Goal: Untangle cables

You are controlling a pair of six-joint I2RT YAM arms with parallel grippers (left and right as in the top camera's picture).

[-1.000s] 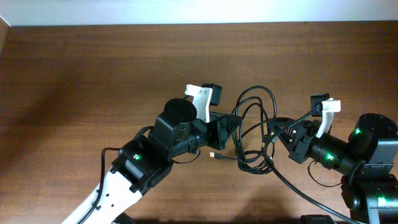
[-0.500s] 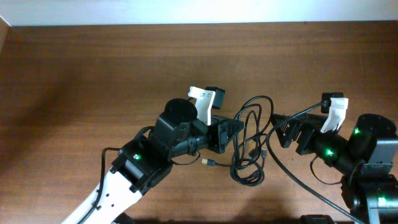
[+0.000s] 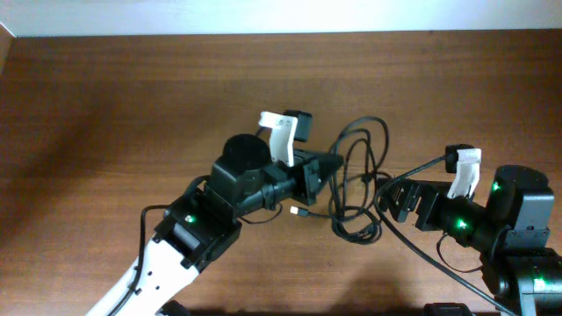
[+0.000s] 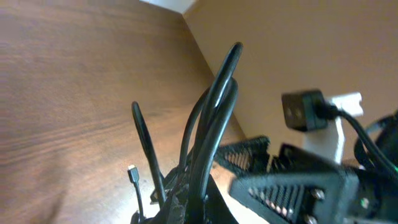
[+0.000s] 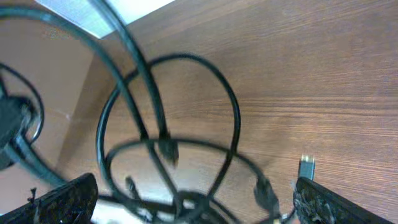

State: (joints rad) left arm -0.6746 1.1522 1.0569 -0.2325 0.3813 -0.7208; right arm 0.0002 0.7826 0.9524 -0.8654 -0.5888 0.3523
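A tangle of black cables (image 3: 356, 189) hangs in loops above the table's middle, with a small plug (image 3: 299, 211) sticking out to the left. My left gripper (image 3: 334, 168) is shut on several strands of it. In the left wrist view the cables (image 4: 217, 106) rise steeply out of the closed left gripper (image 4: 202, 208). My right gripper (image 3: 392, 202) stands wide open just right of the tangle. In the right wrist view the loops (image 5: 168, 143) lie blurred in front of and between the spread fingers (image 5: 62, 199) of the right gripper (image 5: 196, 208), which hold nothing.
A thicker black lead (image 3: 421, 259) runs from the right wrist camera toward the front right, past the right arm. A metal-tipped plug (image 5: 306, 167) hangs above the wood near my right finger. The brown table (image 3: 132, 105) stretches bare to the left and back.
My right gripper has opened, let go of the cable and drawn back slightly. The loops have slumped and shifted. The left gripper stays shut on its strands, nudged a little.
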